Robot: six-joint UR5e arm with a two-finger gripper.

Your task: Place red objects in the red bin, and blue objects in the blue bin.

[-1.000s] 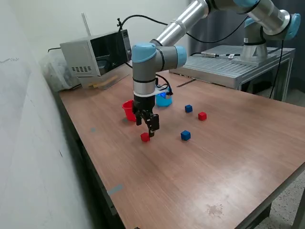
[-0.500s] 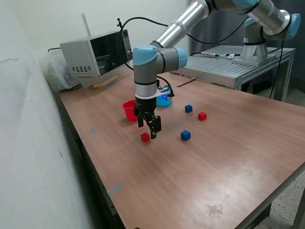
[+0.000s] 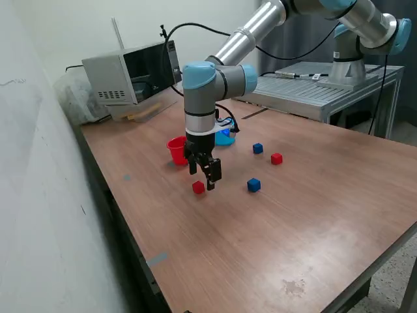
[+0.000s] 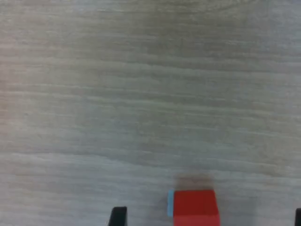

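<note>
One red cube (image 3: 199, 188) lies on the wooden table just below my gripper (image 3: 203, 177), which hangs open over it without touching. In the wrist view the same red cube (image 4: 195, 207) shows at the picture's edge between the two widely spaced fingertips (image 4: 118, 216). A second red cube (image 3: 277, 158) and two dark blue cubes (image 3: 258, 149) (image 3: 253, 185) lie toward the exterior view's right. The red bin (image 3: 176, 150) stands just behind the gripper. The blue bin (image 3: 223, 135) is partly hidden by the arm.
A grey microwave-like box (image 3: 130, 78) sits at the table's back corner by the wall. A metal bench (image 3: 319, 91) carrying the arm's base stands behind the table. The table edge (image 3: 130, 241) runs along the exterior view's left.
The gripper has shifted slightly toward the exterior view's right over the red cube. The cubes and cups have not moved.
</note>
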